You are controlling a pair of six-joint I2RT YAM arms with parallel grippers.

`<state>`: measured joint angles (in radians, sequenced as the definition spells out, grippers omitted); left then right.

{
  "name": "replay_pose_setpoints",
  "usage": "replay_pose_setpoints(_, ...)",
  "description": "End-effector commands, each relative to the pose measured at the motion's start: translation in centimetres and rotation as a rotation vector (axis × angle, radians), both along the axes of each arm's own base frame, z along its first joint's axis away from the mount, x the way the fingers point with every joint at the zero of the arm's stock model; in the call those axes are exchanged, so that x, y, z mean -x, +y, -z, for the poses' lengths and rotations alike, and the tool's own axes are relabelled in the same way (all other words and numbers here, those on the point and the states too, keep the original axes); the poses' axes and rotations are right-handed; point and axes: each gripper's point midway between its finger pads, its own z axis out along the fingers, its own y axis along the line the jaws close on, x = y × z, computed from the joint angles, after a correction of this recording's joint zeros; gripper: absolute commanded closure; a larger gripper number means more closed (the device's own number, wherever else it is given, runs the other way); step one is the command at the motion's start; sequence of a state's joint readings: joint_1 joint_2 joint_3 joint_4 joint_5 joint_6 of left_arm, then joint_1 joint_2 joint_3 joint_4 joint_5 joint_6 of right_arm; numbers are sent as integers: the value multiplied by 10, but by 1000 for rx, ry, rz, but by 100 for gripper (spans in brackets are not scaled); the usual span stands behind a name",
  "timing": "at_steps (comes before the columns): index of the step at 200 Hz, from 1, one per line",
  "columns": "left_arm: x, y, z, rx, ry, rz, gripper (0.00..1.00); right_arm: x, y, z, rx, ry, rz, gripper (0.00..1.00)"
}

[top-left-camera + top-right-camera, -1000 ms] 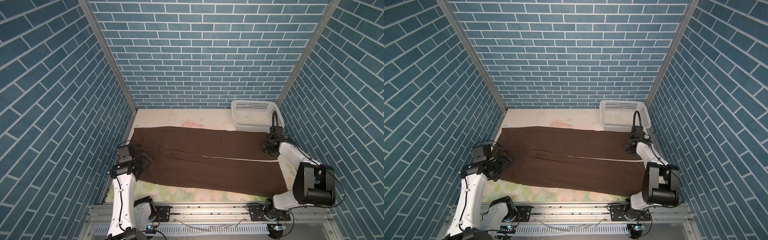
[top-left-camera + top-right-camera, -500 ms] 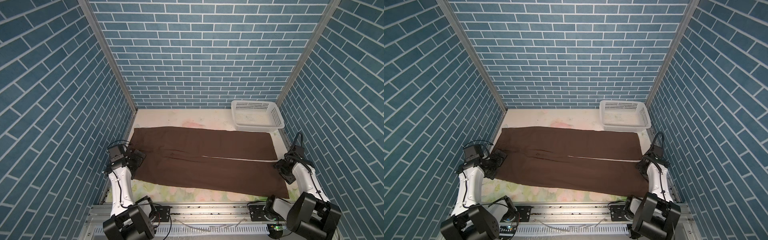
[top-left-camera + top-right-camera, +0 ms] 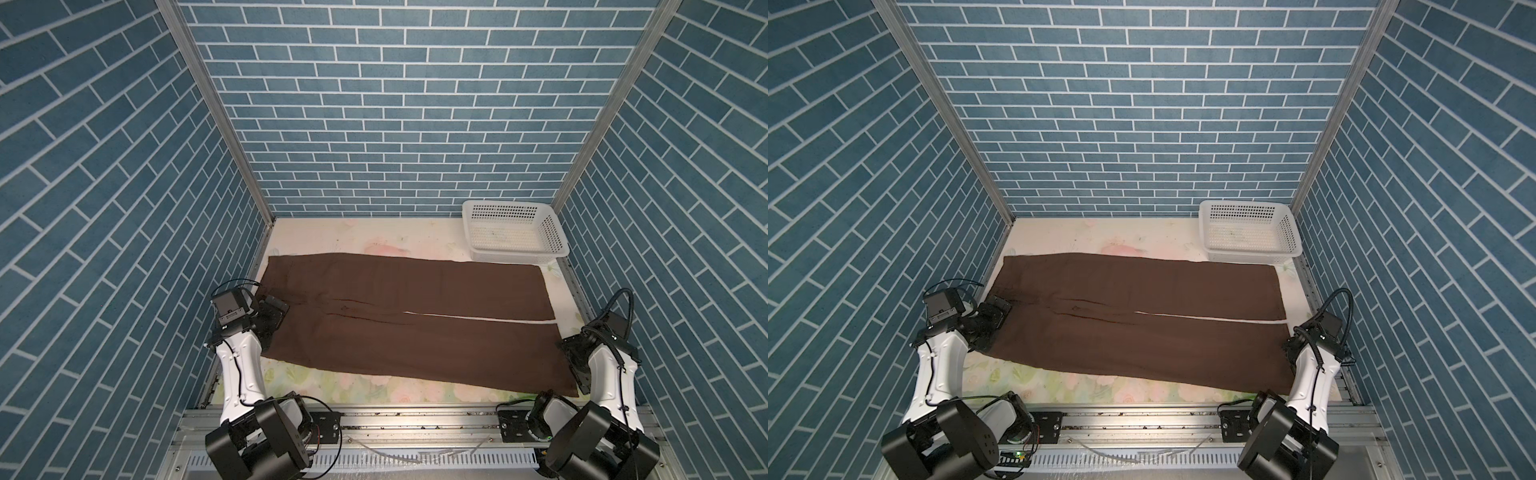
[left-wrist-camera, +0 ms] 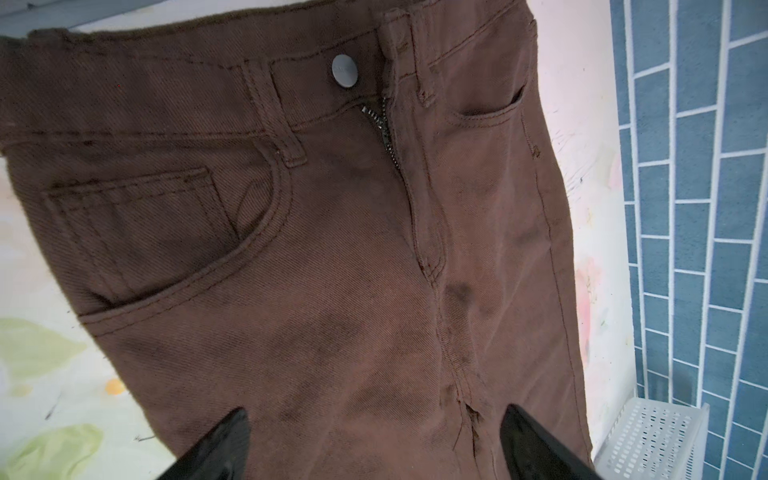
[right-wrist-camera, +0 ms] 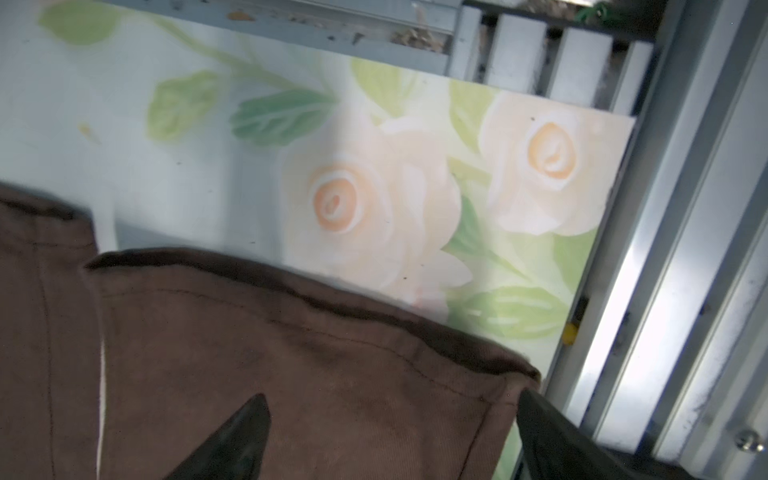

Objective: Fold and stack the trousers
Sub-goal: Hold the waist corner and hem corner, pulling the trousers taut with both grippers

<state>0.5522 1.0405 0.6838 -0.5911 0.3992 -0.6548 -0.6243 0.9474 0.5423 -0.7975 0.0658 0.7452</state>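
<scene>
On tabletop [image 3: 374, 245]: one trousers [image 3: 415, 324], one basket [image 3: 515, 253]

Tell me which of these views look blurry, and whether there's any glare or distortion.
Right wrist view: soft and smeared, with the trousers and table cover blurred and glare on the metal rail. Left wrist view: crisp, with the button and stitching sharp. Both top views: evenly lit and sharp, with wide-angle splay of the brick walls.
</scene>
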Motion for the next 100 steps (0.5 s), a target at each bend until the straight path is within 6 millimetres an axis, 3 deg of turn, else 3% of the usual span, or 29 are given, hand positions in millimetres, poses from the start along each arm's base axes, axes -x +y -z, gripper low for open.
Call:
replay_pose_setpoints(1,2,-3,8,20,5,6,5,2,5,12,-69,-30,92,9)
replay_pose_setpoints(53,5,0,7,7,20,-1,5,4,16,37,-162,-31,139,14)
replay_pose_setpoints(83,7,-1,8,7,25,-6,5,4,18,44,-180,-39,145,25)
replay_pose_setpoints(100,8,0,10,6,30,-9,5,6,18,45,-182,-36,147,24)
